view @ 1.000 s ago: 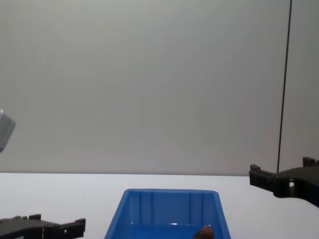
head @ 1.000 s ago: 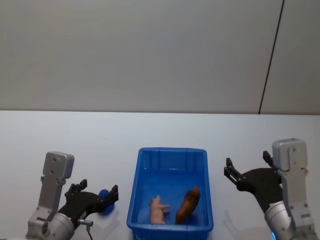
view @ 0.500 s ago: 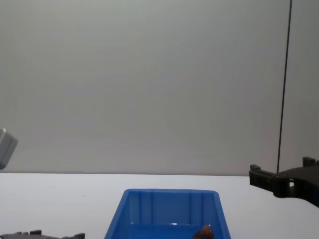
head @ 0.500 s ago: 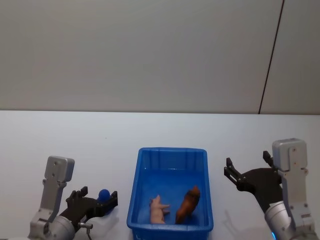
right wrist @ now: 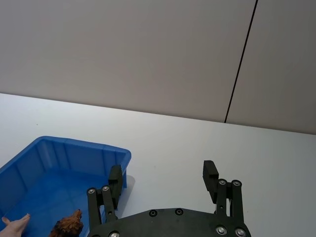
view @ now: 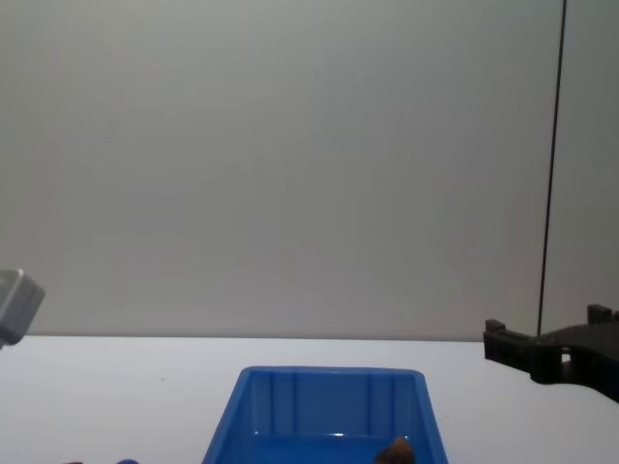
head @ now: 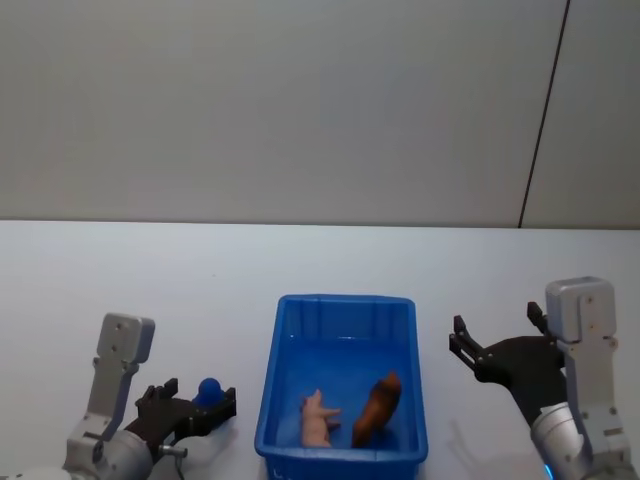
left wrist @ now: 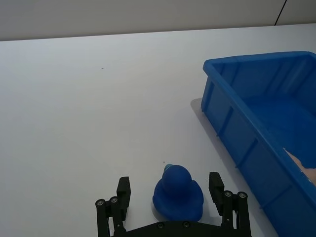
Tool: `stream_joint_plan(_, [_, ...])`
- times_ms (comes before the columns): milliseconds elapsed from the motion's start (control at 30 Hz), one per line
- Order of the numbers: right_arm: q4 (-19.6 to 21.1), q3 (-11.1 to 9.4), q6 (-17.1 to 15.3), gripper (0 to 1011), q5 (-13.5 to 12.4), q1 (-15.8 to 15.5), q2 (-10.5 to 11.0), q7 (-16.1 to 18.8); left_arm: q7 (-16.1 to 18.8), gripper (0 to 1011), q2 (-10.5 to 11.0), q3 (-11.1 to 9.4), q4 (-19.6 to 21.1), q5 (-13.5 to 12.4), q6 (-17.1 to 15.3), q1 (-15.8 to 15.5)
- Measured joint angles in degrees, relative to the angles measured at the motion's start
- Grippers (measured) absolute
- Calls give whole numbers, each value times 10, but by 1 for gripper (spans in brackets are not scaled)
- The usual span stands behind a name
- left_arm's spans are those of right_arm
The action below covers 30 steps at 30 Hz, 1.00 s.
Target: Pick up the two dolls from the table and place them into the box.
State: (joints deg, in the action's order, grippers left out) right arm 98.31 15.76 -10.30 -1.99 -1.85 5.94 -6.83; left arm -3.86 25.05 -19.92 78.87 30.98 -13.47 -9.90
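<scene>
The left gripper (left wrist: 170, 193) has come down, fingers (left wrist: 122, 190) wide around a small blue duck-like figure (left wrist: 177, 193), seemingly untouched. Both dolls, pale pink pig (head: 317, 420) and fuzzy reddish-brown animal (head: 377, 407), lie in the glossy blue plastic box (head: 340, 302), left of the right gripper's (head: 495, 336) spread fingers (head: 459, 336).

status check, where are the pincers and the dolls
Left pincer open, straddling a small blue duck on the table. Right pincer open, beside the box. Pink doll and brown doll inside.
</scene>
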Motion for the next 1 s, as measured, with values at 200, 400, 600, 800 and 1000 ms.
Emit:
stream_joint_plan(200, [0, 0, 0, 1001, 0, 0, 0, 0, -10, 1001, -5, 0, -15, -11, -1, -9])
stream_joint_plan(400, [0, 0, 0, 1001, 0, 0, 0, 0, -22, 1001, -10, 0, -32, -23, 3, -20])
stream_joint_plan(600, [0, 0, 0, 1001, 0, 0, 0, 0, -35, 905, -16, -1, -47, -35, 5, -31])
stream_joint_plan(800, [0, 0, 0, 1001, 0, 0, 0, 0, -45, 729, -21, -1, -61, -43, 5, -41])
stream_joint_plan(1000, [0, 0, 0, 1001, 0, 0, 0, 0, -47, 527, -25, -2, -68, -44, 1, -45])
